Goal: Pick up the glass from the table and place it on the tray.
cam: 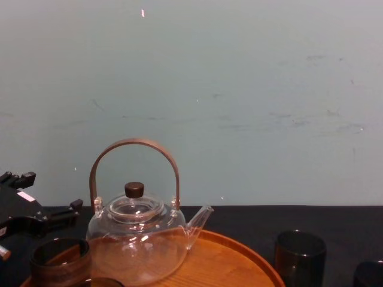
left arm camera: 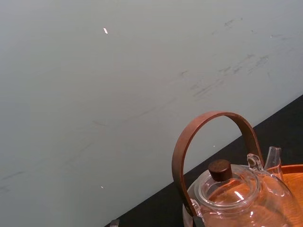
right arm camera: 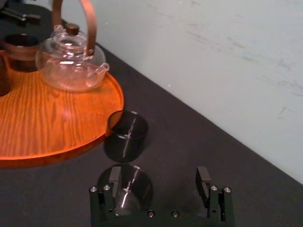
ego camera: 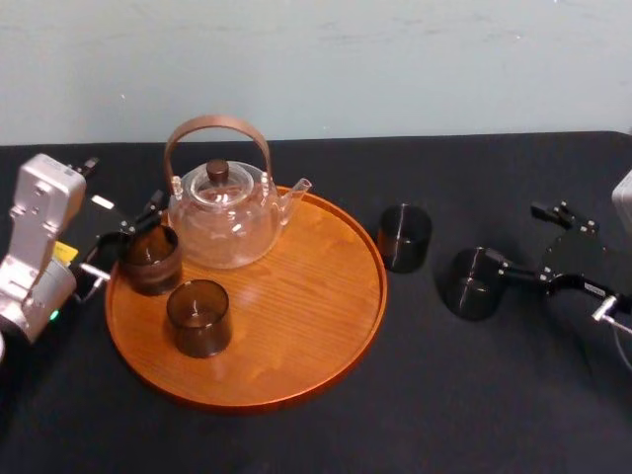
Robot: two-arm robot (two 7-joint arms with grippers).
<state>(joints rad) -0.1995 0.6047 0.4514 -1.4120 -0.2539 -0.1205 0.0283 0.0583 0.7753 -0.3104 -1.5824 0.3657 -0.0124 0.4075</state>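
Four dark glasses show, two of them off the tray (ego camera: 296, 326). The right glass (ego camera: 472, 283) stands upright on the black table (ego camera: 296, 439), well to the right of the tray, and the middle glass (ego camera: 405, 237) stands upright between it and the tray, just beside the rim but not on it. The right gripper (ego camera: 513, 235) hangs low over the table at the right glass, its fingers spread wide and holding nothing. In the right wrist view one finger (right arm camera: 115, 176) overlaps the glass while the other stands well off to the side, so the glass sits at one finger rather than in the gap; whether finger and glass touch cannot be told. On the tray, the rim glass (ego camera: 150, 259) stands at the left edge next to the teapot (ego camera: 225, 212), and the front glass (ego camera: 198, 317) stands nearer the robot. The teapot, clear with a brown arched handle and a dark knob on its lid, sits at the back of the tray. The left gripper (ego camera: 126, 240) is at the tray's left edge by the rim glass, fingers apart and not clamped on it.
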